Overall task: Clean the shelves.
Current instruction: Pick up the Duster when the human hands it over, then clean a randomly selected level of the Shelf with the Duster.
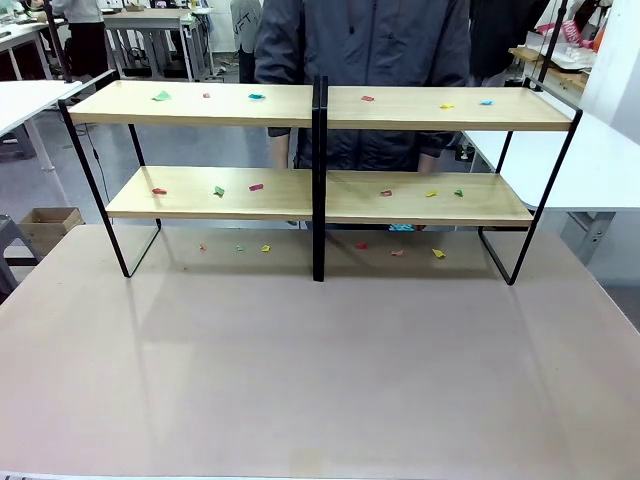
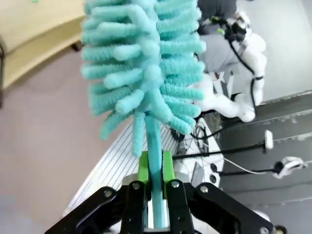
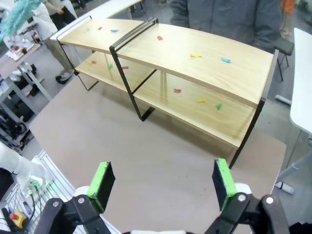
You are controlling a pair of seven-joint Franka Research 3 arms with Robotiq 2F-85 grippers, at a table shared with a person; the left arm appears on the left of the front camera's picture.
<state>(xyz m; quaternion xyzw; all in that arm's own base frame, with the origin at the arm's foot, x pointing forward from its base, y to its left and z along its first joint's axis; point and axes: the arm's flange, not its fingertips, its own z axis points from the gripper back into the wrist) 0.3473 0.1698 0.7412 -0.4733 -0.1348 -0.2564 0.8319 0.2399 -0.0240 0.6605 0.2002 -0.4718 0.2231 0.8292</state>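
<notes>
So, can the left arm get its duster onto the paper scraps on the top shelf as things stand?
Probably yes. The left hand is shut on the teal duster, and the top shelf with its scraps lies open from above and the front. The person stands behind it.

1. The front view is bright and clear. The light is soft and even and seems to come from above.
2. The shelves (image 1: 215, 104) drop pale, fuzzy shadows on the table (image 1: 320, 400) just under them, in the middle of the frame.
3. The table top shines a little. Faint upright streaks in the lower half mirror the black frame.
4. In the left wrist view the duster (image 2: 141, 63) is very close and looks a bit soft. The room at the right edge is tilted.
5. In the right wrist view the straight boards look bent, most near the edges.
</notes>
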